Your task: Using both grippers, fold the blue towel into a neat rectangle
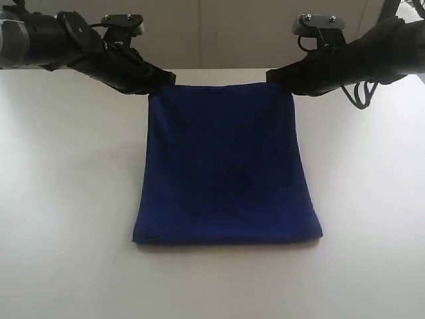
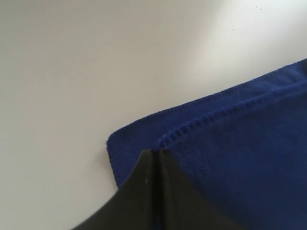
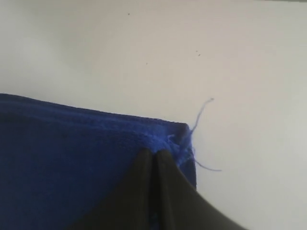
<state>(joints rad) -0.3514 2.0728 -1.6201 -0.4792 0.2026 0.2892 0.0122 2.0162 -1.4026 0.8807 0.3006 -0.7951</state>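
Left fingers (image 2: 140,189) and right fingers (image 3: 171,189) are found closed, each pinching an upper corner of the towel (image 1: 226,166), which is being doubled at frame centre on the surface (image 1: 66,212). First fold is judged not yet laid; lowering, release and a second fold are called for.

One blue towel (image 1: 226,166), one white table (image 1: 60,199), and two end effectors: left end effector (image 2: 156,151), right end effector (image 3: 154,151)

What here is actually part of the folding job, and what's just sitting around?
Part of the job:
- towel, being doubled over
- left gripper, shut on one towel corner
- right gripper, shut on another corner, by a loose thread

Just there:
- table, only the surface underneath; nothing else shows on it
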